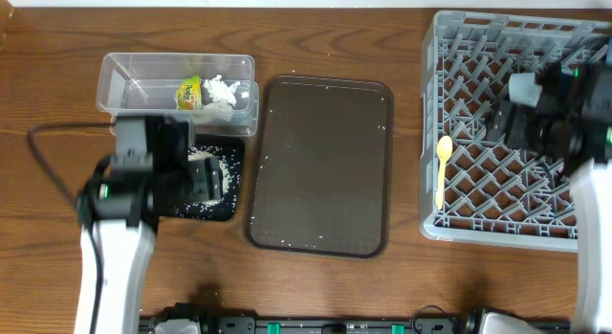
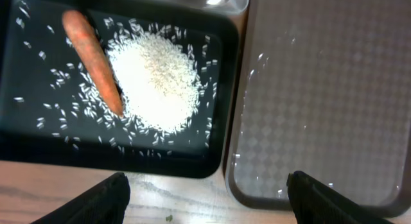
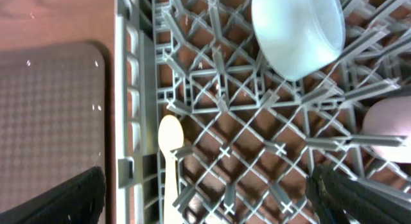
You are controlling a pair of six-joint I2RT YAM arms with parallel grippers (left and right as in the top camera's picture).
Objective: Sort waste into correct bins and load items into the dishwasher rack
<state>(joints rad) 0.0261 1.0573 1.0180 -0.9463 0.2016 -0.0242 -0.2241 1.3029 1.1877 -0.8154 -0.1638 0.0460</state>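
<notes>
My left claw (image 2: 207,187) gapes empty near the carrot stick (image 2: 94,61), which looks light, stiff, maybe slick: I'd pinch its middle

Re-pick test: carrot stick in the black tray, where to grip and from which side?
Grip the carrot stick on its thick half, straight down from above, closing across its width. It lies flat and diagonal in the black tray. Its thin half lies against the rice heap, while the thick end is clear of it.
</notes>
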